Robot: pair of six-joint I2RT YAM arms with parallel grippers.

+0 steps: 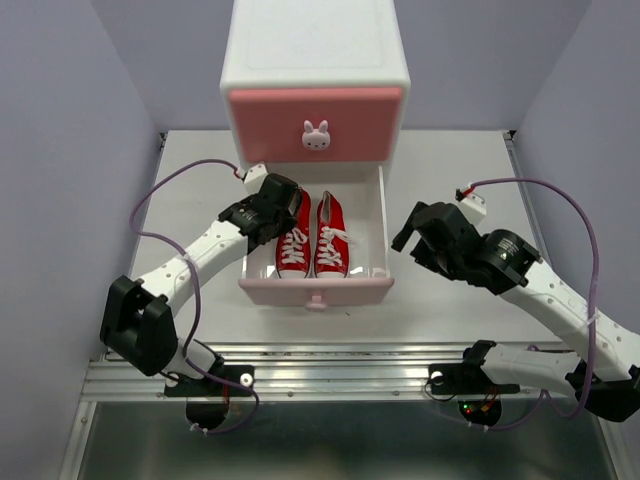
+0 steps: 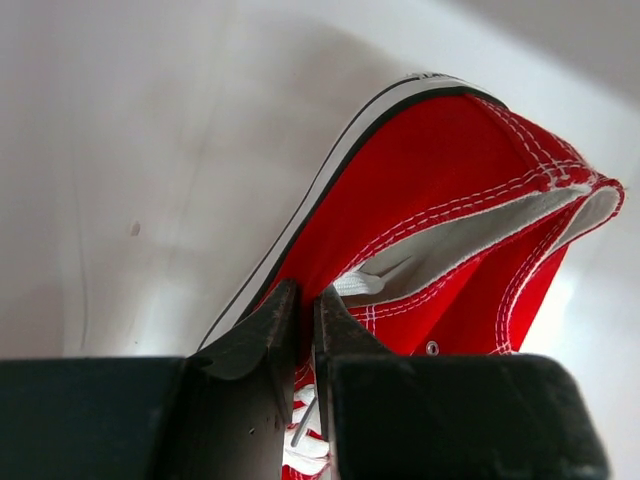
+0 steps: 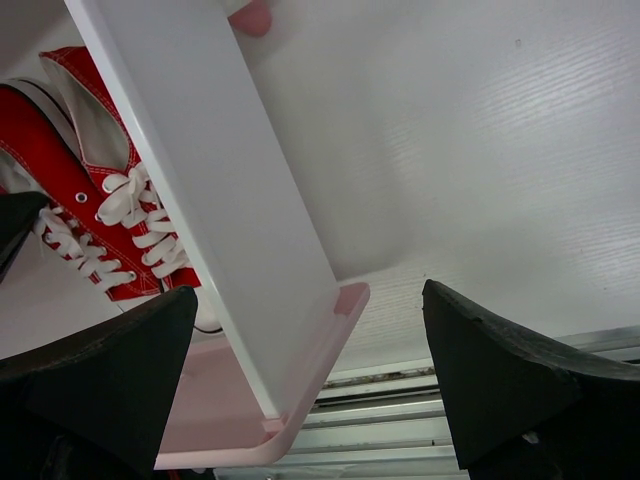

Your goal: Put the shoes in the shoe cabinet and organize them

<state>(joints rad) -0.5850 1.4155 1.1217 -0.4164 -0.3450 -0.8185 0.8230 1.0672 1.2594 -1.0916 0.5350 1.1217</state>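
Observation:
The shoe cabinet (image 1: 315, 60) stands at the back with its pale pink lower drawer (image 1: 316, 291) pulled out. Two red shoes lie side by side in the drawer, toes toward me. My left gripper (image 1: 283, 222) is in the drawer, shut on the side wall of the left red shoe (image 1: 295, 248). The left wrist view shows its jaws (image 2: 306, 295) pinching the red canvas (image 2: 440, 170). The right red shoe (image 1: 331, 237) lies free. My right gripper (image 1: 410, 240) is open and empty just right of the drawer; its wrist view (image 3: 310, 330) shows the drawer's side wall (image 3: 220, 180). The green shoes are out of view.
The darker pink upper drawer (image 1: 316, 110) is closed, with its bunny knob (image 1: 316, 136) facing me. Purple cables loop from both arms. A metal rail (image 1: 340, 375) runs along the table's near edge. Walls stand on both sides.

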